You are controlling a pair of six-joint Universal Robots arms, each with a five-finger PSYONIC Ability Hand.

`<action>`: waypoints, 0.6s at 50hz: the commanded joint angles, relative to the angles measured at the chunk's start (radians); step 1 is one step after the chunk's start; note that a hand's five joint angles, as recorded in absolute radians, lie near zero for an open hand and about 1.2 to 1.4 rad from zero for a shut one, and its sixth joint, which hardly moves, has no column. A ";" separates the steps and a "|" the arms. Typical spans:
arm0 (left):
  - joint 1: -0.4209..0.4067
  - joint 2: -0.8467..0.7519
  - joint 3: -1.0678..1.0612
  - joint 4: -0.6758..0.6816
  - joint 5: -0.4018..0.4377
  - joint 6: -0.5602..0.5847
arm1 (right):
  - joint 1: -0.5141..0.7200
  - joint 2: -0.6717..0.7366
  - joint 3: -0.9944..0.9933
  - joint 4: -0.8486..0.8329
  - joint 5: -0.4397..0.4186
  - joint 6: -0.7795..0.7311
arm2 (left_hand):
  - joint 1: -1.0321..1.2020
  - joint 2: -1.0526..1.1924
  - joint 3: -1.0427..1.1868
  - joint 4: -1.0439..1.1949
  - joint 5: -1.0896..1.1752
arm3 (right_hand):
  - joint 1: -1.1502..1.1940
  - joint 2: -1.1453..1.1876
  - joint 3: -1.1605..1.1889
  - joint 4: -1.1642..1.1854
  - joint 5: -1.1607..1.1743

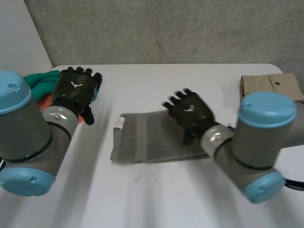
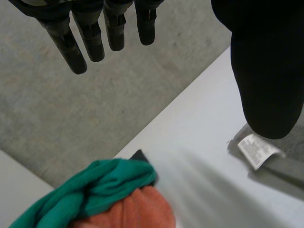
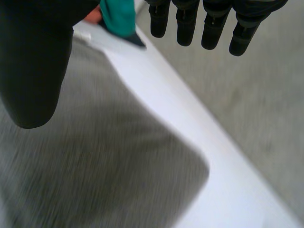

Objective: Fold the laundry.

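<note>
Grey towel [image 1: 147,137] flat on table [image 1: 156,199]. Right hand [image 1: 192,111] released over its 3 o'clock end. Left hand [image 1: 76,88] released at 10 o'clock, by green cloth [image 1: 40,80].

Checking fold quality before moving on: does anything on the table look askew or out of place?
Slightly. The folded grey towel lies a bit skewed, its white tag sticking out at one end. The green cloth and orange cloth sit bunched, unfolded, at the table corner beneath the left hand.
</note>
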 commanded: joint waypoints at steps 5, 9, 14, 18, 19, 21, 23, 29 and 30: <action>-0.041 -0.032 0.003 0.007 -0.002 -0.003 | -0.193 0.091 0.063 0.084 0.016 -0.166 | -0.015 -0.034 -0.041 -0.029 -0.048 | 0.952 0.966 0.968 0.960 0.951; -0.042 -0.030 -0.004 0.005 -0.002 -0.001 | -0.188 0.078 0.046 -0.002 0.075 -0.226 | -0.015 -0.034 -0.041 -0.029 -0.048 | 1.174 1.188 1.189 1.182 1.173; -0.042 -0.011 -0.010 0.005 -0.002 -0.001 | -0.110 0.006 0.000 -0.079 0.096 -0.237 | -0.015 -0.034 -0.041 -0.029 -0.048 | 1.174 1.188 1.189 1.182 1.173; -0.039 0.012 -0.012 0.005 -0.005 -0.001 | 0.042 0.015 -0.041 -0.102 0.079 -0.256 | -0.015 -0.034 -0.041 -0.029 -0.048 | 1.174 1.188 1.189 1.182 1.173; -0.039 0.014 -0.012 0.004 -0.005 -0.001 | 0.074 0.030 -0.049 -0.109 0.068 -0.270 | -0.015 -0.034 -0.041 -0.029 -0.048 | 1.174 1.188 1.189 1.182 1.173; -0.039 0.016 -0.013 0.004 -0.006 -0.003 | 0.167 0.085 -0.063 -0.128 0.022 -0.333 | -0.015 -0.034 -0.041 -0.029 -0.048 | 1.174 1.188 1.189 1.182 1.173; -0.039 0.016 -0.015 0.005 -0.006 -0.003 | 0.209 0.119 -0.060 -0.131 -0.025 -0.391 | -0.015 -0.034 -0.041 -0.029 -0.048 | 1.174 1.188 1.189 1.182 1.173; -0.041 0.011 -0.020 0.007 -0.005 -0.004 | 0.266 0.206 -0.069 -0.119 -0.138 -0.501 | -0.015 -0.034 -0.041 -0.029 -0.048 | 1.174 1.188 1.189 1.182 1.173; -0.039 0.011 -0.014 0.007 -0.005 -0.006 | 0.266 0.203 -0.069 -0.117 -0.139 -0.491 | -0.015 -0.034 -0.041 -0.029 -0.048 | 1.174 1.188 1.189 1.182 1.173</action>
